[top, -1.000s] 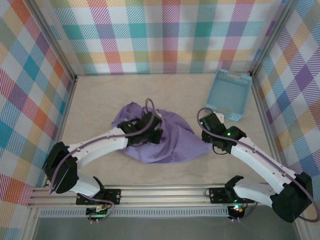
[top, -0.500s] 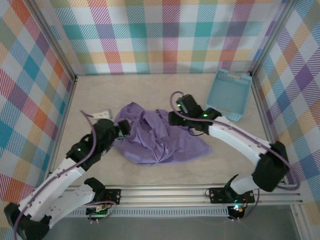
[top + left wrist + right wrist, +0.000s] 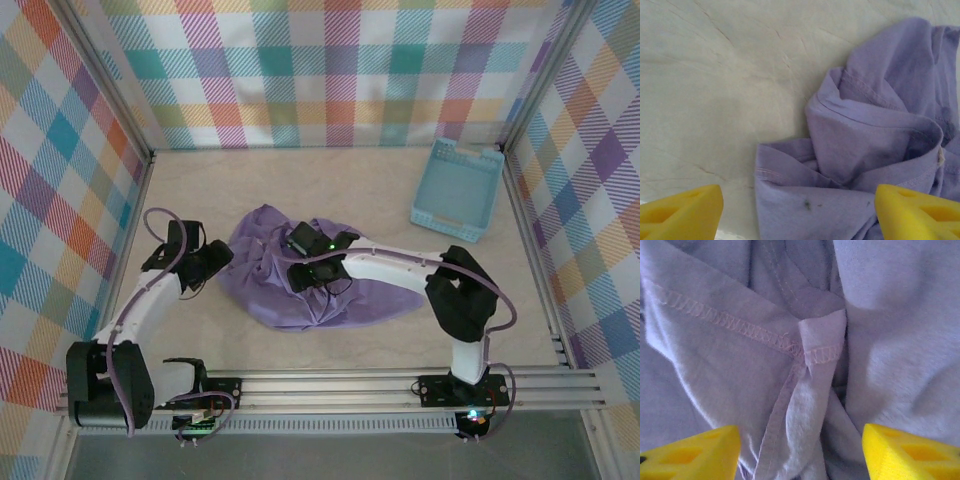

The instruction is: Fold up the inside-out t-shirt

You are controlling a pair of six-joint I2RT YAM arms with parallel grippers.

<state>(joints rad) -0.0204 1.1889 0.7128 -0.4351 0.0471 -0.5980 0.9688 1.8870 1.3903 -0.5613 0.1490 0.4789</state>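
While both grippers stand released, the t-shirt lies crumpled mid-bench, w/ the blue basket well apart at far right. L gripper sits just off its left edge. R gripper hangs over centre seams, arm covering shirt's right half. Earlier, R gripper was nearer the basket.

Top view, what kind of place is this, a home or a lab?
Likely a robot test booth, not a home: plaid panels on a metal frame, with a t-shirt and basket on the table.
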